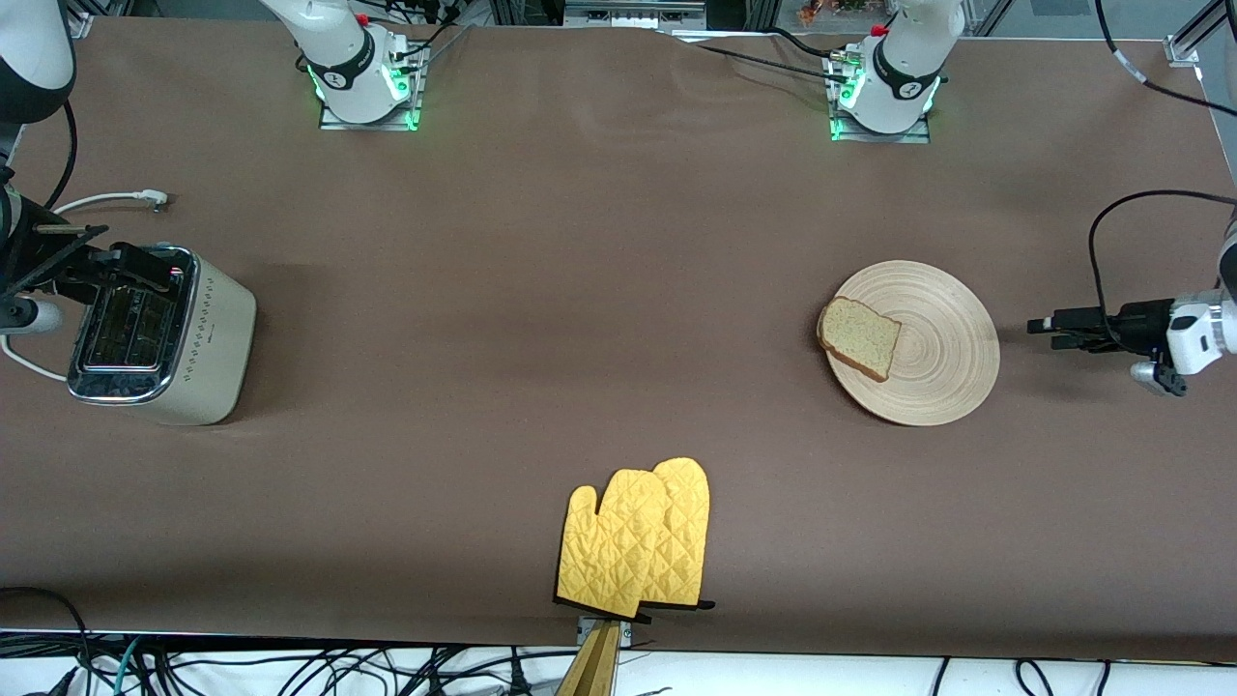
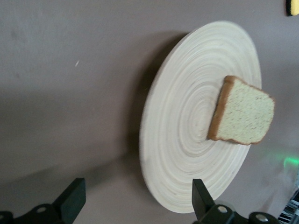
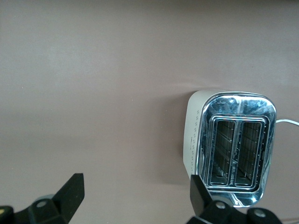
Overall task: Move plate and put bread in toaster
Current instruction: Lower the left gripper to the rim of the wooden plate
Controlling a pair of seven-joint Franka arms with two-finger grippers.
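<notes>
The pale wooden plate point(image 1: 952, 348) lies toward the left arm's end of the table, with the bread point(image 1: 859, 337) on its rim toward the right arm's end. My left gripper point(image 1: 1044, 333) is open and empty, low beside the plate's outer edge. In the left wrist view the plate point(image 2: 187, 140) and bread point(image 2: 243, 114) lie just ahead of the open left gripper point(image 2: 138, 193). The cream toaster point(image 1: 159, 333) stands at the right arm's end, both slots empty. My right gripper point(image 1: 135, 259) is open over its farther end. The right wrist view shows the toaster point(image 3: 233, 149) beside the open right gripper point(image 3: 136, 186).
Yellow oven mitts point(image 1: 638, 541) lie near the table's front edge at mid-table; a corner of one shows in the left wrist view point(image 2: 292, 7). The toaster's white cord point(image 1: 106, 201) trails on the brown tablecloth farther from the camera than the toaster.
</notes>
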